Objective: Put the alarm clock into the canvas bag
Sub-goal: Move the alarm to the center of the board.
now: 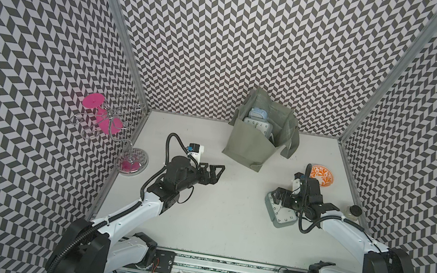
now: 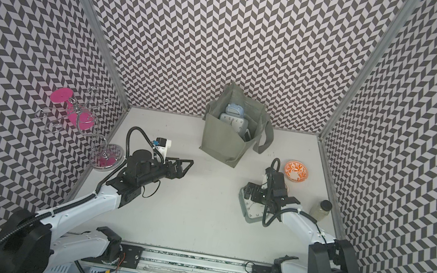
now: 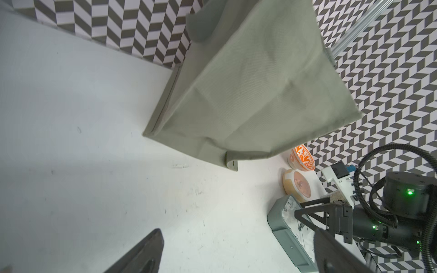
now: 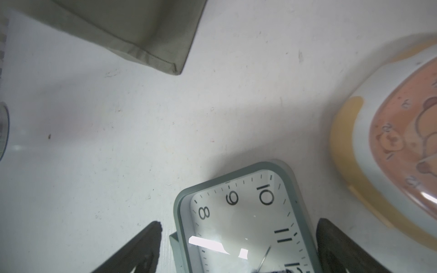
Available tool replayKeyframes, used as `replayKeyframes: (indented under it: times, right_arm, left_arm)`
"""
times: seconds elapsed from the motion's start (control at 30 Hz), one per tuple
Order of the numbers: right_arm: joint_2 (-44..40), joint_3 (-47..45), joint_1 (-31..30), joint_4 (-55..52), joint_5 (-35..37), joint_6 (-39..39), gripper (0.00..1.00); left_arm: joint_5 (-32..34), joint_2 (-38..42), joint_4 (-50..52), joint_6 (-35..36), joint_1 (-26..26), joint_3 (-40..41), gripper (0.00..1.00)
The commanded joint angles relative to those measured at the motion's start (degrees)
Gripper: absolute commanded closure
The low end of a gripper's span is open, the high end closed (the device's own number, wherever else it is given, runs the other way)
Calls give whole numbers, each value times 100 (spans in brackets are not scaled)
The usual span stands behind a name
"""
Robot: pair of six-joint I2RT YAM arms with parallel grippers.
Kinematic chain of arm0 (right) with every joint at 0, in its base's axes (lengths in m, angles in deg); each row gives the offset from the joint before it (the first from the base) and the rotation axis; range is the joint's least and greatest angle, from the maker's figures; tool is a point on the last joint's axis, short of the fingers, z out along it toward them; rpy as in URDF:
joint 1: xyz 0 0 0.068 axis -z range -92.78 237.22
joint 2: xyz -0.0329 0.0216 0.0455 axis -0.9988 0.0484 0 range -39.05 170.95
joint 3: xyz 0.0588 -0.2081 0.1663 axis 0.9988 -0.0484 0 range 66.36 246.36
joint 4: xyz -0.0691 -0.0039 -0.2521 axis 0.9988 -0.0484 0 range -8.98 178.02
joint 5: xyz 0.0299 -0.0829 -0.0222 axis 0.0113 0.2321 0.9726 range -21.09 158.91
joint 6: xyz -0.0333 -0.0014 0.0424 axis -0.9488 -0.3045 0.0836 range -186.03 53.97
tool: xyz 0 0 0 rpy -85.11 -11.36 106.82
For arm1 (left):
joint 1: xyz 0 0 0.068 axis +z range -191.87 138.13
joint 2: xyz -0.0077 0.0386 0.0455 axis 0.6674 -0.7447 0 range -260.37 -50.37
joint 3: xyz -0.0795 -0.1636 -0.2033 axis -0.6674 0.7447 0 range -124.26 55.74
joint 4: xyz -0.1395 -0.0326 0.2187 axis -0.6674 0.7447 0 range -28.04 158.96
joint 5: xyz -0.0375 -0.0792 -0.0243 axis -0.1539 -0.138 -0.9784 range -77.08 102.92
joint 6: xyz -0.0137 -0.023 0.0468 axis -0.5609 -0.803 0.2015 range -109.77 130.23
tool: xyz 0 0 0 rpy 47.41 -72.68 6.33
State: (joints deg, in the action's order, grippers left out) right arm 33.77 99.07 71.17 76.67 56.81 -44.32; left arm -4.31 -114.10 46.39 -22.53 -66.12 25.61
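The right gripper [image 4: 238, 224], jaws apart, straddles the grey alarm clock [image 1: 283, 218] lying face-up on the table [image 1: 227, 221] at near right, apparently lining up a grasp. The canvas bag [image 1: 245, 144] stands open far centre; the left gripper [image 1: 214, 172] hovers spread and empty.

Black-white chevron walls [image 1: 226, 40] on three sides — aluminium corner posts [image 1: 120, 26], scuffed white tabletop [image 1: 228, 219], even light.

I see an orange patterned bowl [image 1: 322, 175] on the right of the worktop [image 1: 228, 219]. A jar [image 1: 352, 214] with dark lid stands near the right wall. A wire rack [image 1: 107, 116] with pink discs stands at the left edge.
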Motion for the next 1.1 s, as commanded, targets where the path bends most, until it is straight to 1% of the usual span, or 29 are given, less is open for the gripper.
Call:
replayKeyframes:
  times: [0.0, 0.17, 0.27, 0.4, 0.47, 0.6, 0.7, 0.8, 0.93, 1.07]
  right_arm:
    - [-85, -209, -249, 308, -522, 270, 1]
    - [-156, -317, -979, 406, -676, 733, 1]
    - [-148, -338, -1487, 591, -753, 1039, 1]
    - [-108, -301, -1879, 906, -1277, 1254, 1]
    - [-207, -357, -1910, 948, -1493, 1304, 1]
    - [-513, -395, -1893, 503, -1208, 1096, 1]
    - [-537, -505, -1869, 247, -1118, 938, 2]
    - [-580, -613, -1858, 147, -1059, 881, 2]
    - [-660, -722, -1827, 214, -938, 923, 2]
    - [-632, -704, -1796, 202, -986, 852, 1]
  left_arm:
    - [-277, 64, -284, -234, -18, 186, 2]
    - [-702, 61, -308, -366, -18, 551, 6]
    - [-940, 112, -281, -364, -14, 753, 10]
    - [-1265, 200, -377, -544, -23, 1018, 16]
    - [-1469, 220, -460, -654, -35, 1162, 21]
    - [-1948, 212, -770, -955, -137, 1472, 31]
    - [-2224, 168, -1037, -1257, -346, 1644, 38]
    - [-2258, 151, -1079, -1420, -645, 1694, 43]
    - [-2325, 31, -1105, -1577, -1036, 1694, 51]
    - [-2304, -167, -1097, -1742, -1417, 1705, 55]
